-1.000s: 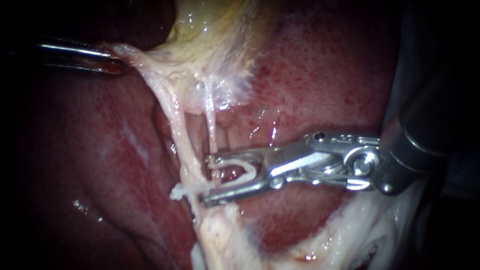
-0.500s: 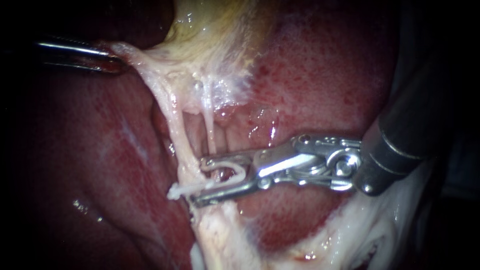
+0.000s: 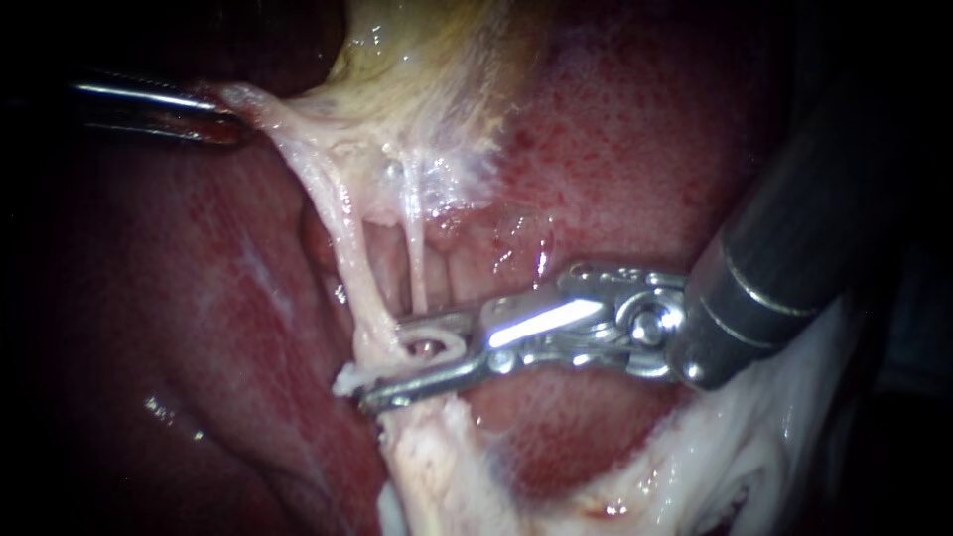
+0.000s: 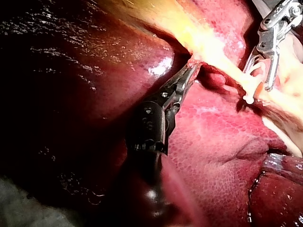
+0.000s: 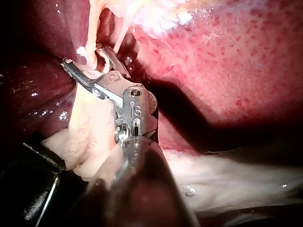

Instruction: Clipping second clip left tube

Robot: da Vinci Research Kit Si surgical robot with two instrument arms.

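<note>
My left instrument (image 3: pixel 230 127) (image 4: pixel 193 70) comes in at the upper left, its jaws shut on the pale edge of the gallbladder (image 3: pixel 427 60), which it holds stretched. Two pale tubes run down from there: a thicker left tube (image 3: pixel 342 238) and a thin right tube (image 3: pixel 415 263). My right instrument (image 3: pixel 382 363) (image 4: pixel 258 78) (image 5: pixel 81 54) lies across both tubes, its jaws narrowed onto a white clip (image 3: pixel 449 341) that loops round tissue. A white clip end (image 3: pixel 347 380) sticks out from the left tube just by the lower jaw's tip.
Red liver (image 3: pixel 635 149) lies behind and on both sides of the tubes. Whitish fatty tissue (image 3: pixel 715 457) spreads under the right instrument's shaft. The left part of the endoscope view is dark liver (image 3: pixel 179 328).
My right instrument has slid left across the tubes and its jaws have drawn closer, flattening the clip's loop. The left instrument has held still.
</note>
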